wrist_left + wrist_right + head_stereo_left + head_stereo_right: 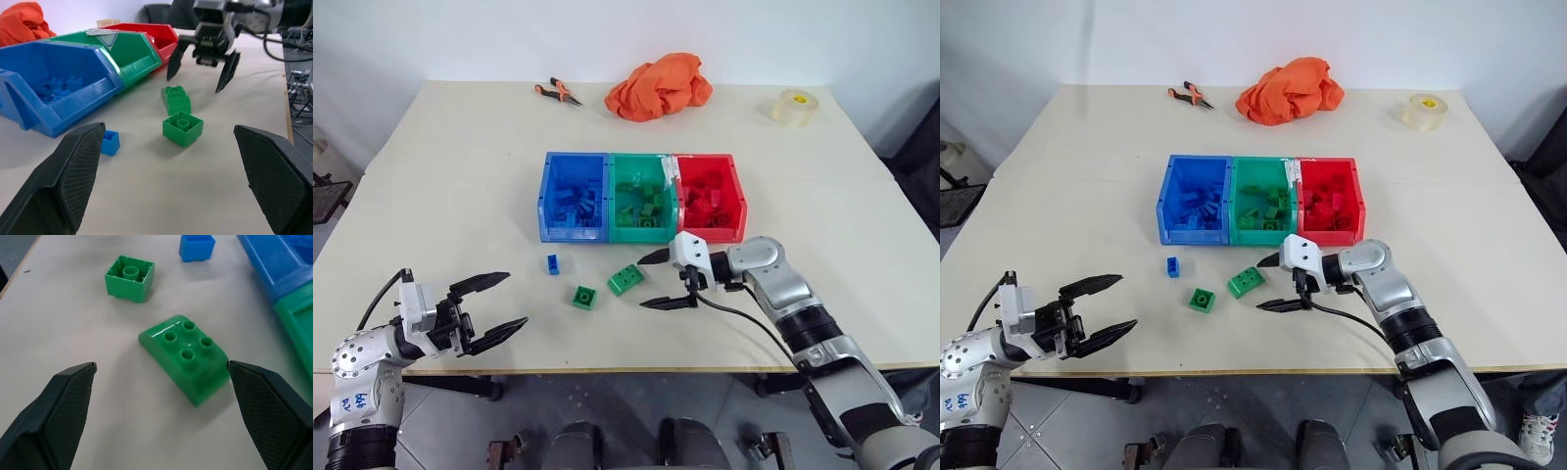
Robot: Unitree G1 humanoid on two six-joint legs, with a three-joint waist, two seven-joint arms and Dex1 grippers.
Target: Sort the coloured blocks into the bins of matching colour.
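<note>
Counted on the pale table (460,157):
- three joined plastic bins: blue (574,196), green (642,196), red (709,196)
- loose studded bricks: two green (626,280) (584,297), one small blue (553,263)
- bricks inside the bins too jumbled to count

Bins (641,198): blue, green, red, joined in a row
Loose blocks: two green (626,280) (584,297), one small blue (553,263)
Cloth (658,86): orange
Pliers (558,92): orange handles
Tape roll (794,107): clear, yellowish
Desk (460,186): pale cream
Gripper fingers (80,169): black, cross-hatched
</note>
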